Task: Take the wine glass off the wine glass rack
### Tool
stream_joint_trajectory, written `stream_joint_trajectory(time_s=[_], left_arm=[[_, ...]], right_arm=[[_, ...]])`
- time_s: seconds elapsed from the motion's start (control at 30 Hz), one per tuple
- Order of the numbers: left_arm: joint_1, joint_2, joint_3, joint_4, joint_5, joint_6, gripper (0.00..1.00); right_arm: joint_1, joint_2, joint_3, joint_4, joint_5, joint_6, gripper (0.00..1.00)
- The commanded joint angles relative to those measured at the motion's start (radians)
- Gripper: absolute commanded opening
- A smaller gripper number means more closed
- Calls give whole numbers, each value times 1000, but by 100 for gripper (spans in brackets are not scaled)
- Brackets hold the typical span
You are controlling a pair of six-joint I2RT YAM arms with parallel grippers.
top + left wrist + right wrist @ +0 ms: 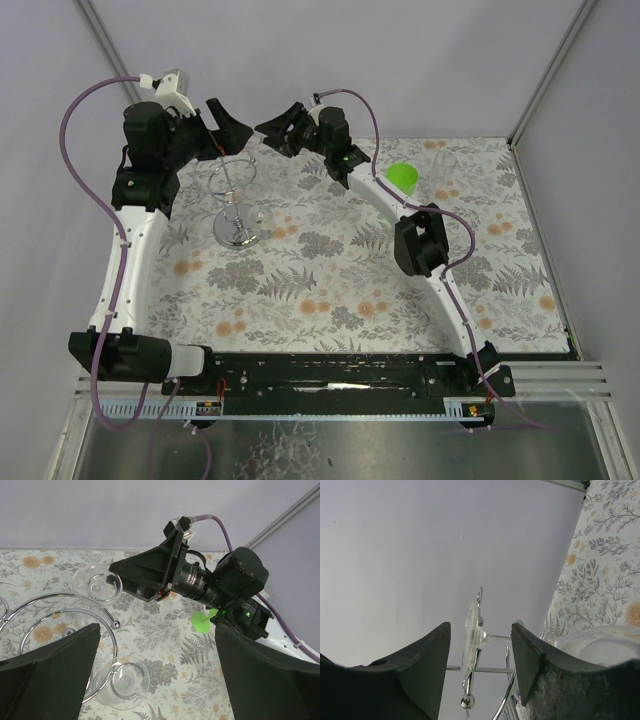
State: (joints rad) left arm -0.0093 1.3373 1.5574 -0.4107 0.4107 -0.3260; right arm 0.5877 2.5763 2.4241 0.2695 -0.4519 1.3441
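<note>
Left gripper: jaws wide apart, empty, near the top of the rack. Wine glass: hanging on the rack, foot seated in a wire loop. Right gripper: jaws apart, levelled at that foot, contact not discernible. Green cup: well right.

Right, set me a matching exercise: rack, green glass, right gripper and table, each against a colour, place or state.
1 rack
2 green glass
3 right gripper
4 table

a silver wire
b flower-printed
c stands well right of the rack
d open, facing the rack

Pairs: 1-a, 2-c, 3-d, 4-b
</note>
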Motion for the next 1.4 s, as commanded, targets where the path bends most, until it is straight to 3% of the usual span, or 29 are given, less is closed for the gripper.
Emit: stream_joint_trajectory(time_s=[0.0, 0.97, 1.1, 1.27, 1.37], left_arm=[[8, -19, -7, 70, 23, -9, 96], [9, -18, -28, 79, 45, -11, 96], [8, -19, -31, 80, 45, -10, 96], [7, -19, -34, 81, 46, -10, 96], [9, -21, -35, 81, 45, -10, 96]], right_arm=[[12, -16, 12, 48, 13, -2, 57], [13, -7, 12, 52, -14, 6, 31], [13, -7, 9, 54, -18, 8, 23], [12, -15, -2, 54, -22, 6, 1], [12, -28, -20, 58, -22, 0, 0]])
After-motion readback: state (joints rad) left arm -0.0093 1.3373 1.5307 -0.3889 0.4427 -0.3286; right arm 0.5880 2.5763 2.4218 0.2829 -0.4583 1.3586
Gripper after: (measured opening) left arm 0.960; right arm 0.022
